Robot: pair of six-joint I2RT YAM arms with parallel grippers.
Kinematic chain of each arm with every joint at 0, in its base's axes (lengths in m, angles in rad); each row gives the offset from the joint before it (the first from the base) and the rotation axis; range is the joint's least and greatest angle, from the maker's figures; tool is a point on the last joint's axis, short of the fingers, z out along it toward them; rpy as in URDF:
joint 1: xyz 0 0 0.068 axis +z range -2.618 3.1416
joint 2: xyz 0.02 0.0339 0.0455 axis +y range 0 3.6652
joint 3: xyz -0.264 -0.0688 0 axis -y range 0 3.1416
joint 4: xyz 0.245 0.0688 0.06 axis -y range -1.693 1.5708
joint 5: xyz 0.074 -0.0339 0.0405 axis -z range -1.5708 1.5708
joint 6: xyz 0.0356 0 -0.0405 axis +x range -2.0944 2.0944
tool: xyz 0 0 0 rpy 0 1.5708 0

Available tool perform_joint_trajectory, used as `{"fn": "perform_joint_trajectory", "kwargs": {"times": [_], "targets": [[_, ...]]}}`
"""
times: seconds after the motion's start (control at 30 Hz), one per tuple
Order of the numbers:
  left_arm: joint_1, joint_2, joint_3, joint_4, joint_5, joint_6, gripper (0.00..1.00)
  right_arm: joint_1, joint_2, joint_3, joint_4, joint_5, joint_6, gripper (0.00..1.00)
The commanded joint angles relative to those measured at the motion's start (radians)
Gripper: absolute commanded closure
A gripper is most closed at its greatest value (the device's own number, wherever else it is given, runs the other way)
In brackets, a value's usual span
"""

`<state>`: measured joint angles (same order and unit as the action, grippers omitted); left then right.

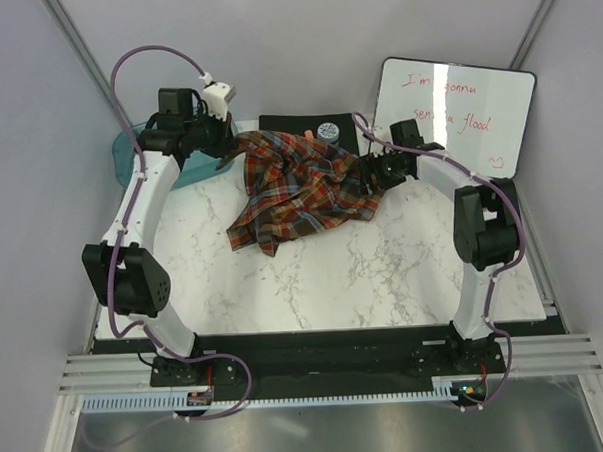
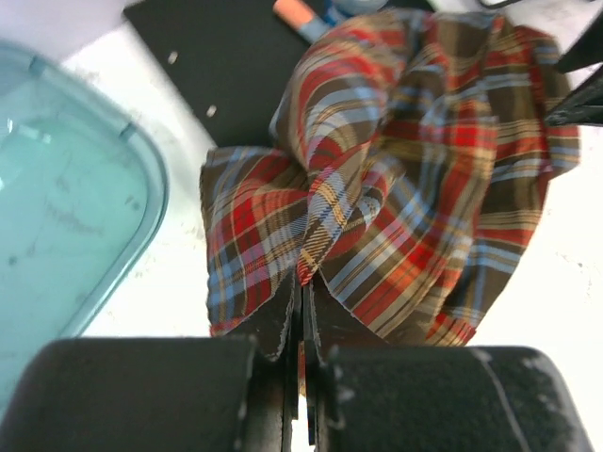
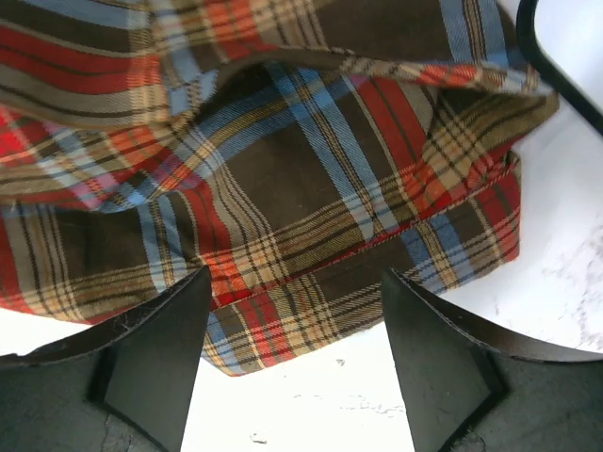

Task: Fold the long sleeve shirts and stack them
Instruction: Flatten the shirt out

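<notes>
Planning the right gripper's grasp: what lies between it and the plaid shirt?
Nothing. In the right wrist view, the hem of the plaid shirt reaches in between the fingers of the open right gripper, over bare marble table.

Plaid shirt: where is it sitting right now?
In the top view the plaid shirt lies bunched at the far middle of the table, one edge pinched by the left gripper beside the teal bin, the open right gripper at its other side.
</notes>
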<state>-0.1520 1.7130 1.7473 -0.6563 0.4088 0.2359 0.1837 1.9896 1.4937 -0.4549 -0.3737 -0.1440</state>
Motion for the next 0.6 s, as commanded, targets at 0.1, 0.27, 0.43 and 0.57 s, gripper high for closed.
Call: {"fn": "perform_joint_trajectory", "kwargs": {"times": [0.1,0.27,0.43,0.57], "targets": [[0.104,-0.024,-0.089,-0.009,0.047,-0.052,0.98,-0.012,-0.052,-0.097,0.008,0.065,0.18,0.2],[0.117,-0.03,-0.152,-0.006,0.073,-0.029,0.98,-0.026,-0.127,-0.216,0.085,0.026,0.267,0.2],[0.15,-0.039,-0.199,-0.011,0.128,-0.046,0.53,-0.038,-0.072,-0.242,0.172,-0.151,0.328,0.22],[0.245,-0.088,-0.259,-0.037,0.199,0.017,0.27,-0.039,-0.015,-0.25,0.257,-0.315,0.383,0.49]]}}
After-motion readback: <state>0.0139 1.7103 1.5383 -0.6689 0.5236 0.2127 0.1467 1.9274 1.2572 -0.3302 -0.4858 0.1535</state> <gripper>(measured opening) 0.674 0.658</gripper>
